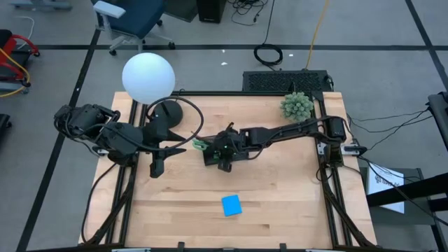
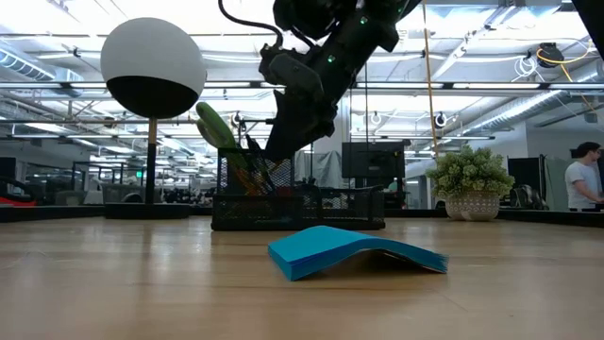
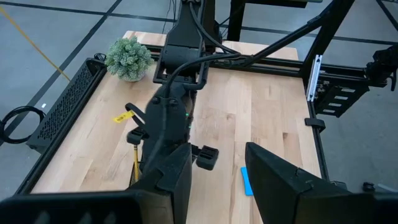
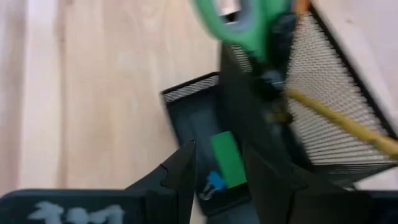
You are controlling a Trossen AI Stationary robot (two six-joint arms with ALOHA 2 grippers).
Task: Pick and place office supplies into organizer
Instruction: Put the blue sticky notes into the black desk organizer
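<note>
The wooden table (image 1: 280,203) sits on a grey floor (image 1: 63,28) with dark lines across it, and there's a blue office chair (image 1: 133,17) up past the far edge plus a coiled black cable (image 1: 268,54) lying near a black perforated box (image 1: 283,82). From table height the room behind looks like a big open workspace with long ceiling lights (image 2: 491,42), exposed beams, a dark monitor (image 2: 373,159) and a person (image 2: 582,179) in a light shirt at the far right. On the table there's also a globe lamp (image 2: 153,68) and a small fuzzy potted plant (image 2: 470,181).
</note>
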